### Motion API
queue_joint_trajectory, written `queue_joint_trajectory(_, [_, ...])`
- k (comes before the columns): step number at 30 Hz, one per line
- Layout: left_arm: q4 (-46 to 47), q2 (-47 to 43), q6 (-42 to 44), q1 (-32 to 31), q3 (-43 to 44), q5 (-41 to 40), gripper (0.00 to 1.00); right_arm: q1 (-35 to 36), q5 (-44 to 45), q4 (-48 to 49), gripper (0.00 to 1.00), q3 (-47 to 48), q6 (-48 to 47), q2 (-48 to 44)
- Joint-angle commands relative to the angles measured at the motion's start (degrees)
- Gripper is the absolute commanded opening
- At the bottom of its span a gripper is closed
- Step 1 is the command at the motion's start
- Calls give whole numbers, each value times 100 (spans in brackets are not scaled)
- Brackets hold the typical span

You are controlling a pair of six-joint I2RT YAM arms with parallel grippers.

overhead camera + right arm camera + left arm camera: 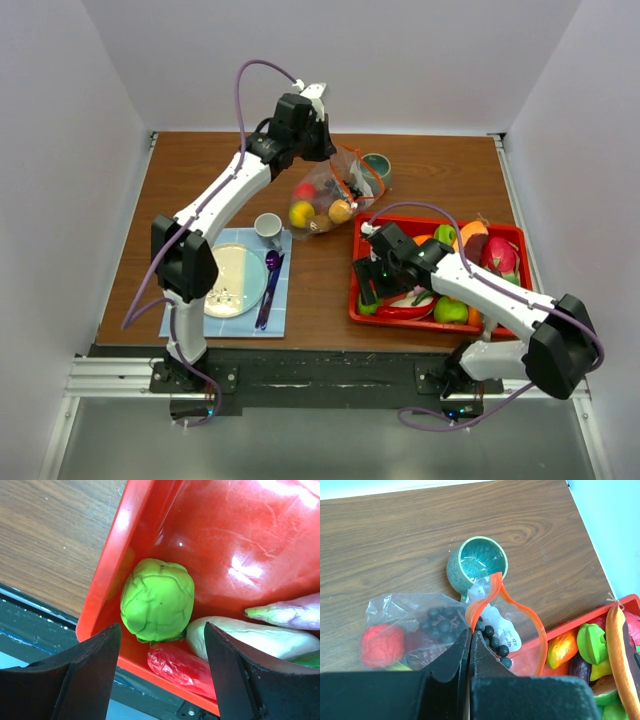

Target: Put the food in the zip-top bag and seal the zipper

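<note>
The zip-top bag (pixel 322 200) lies mid-table, holding red, yellow and orange fruits and dark grapes (pixel 440 621). My left gripper (pixel 470 631) is shut on the orange-red zipper strip (pixel 487 596) at the bag's mouth, which gapes open in a loop; in the top view this gripper (pixel 333 160) is at the bag's far edge. My right gripper (pixel 162 627) is open just above a green round fruit (pixel 157 600) in the near-left corner of the red tray (pixel 358 262). A red chili (pixel 182 667) and a pale vegetable (pixel 235 637) lie beside the fruit.
A teal cup (pixel 477 567) stands just behind the bag's mouth. The red tray holds several more foods (pixel 470 250). On the left, a blue mat (pixel 282 320) carries a plate (pixel 235 280), a purple spoon (pixel 270 285) and a white cup (pixel 267 228).
</note>
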Motion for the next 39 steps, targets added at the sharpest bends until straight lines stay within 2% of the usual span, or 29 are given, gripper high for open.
queue_joint_trajectory(1, [231,-51,-56,-4,201,66,0,30,-107,184,71,-119,71,175])
queue_joint_trajectory(8, [222,-51,-56,-4,201,40,0,48,-142,545,70,-304,106,545])
queue_joint_trajectory(14, [222,-60,-47,-4,192,40,0,48,199,449,48,-181,255,414])
queue_joint_trajectory(17, [240,-51,-47,5,192,39,0,48,541,247,44,73,404,106])
queue_joint_trajectory(21, [266,-51,-73,5,184,40,0,48,1158,36,42,478,562,-202])
queue_joint_trajectory(29, [266,-51,-73,-4,219,92,0,30,1808,-193,41,1478,625,-466])
queue_joint_trajectory(33, [266,-51,-82,-4,210,119,0,-118,2152,-141,41,2209,519,-81])
queue_joint_trajectory(39, [249,-77,-108,-13,210,180,0,-803,1863,140,41,3413,378,764])
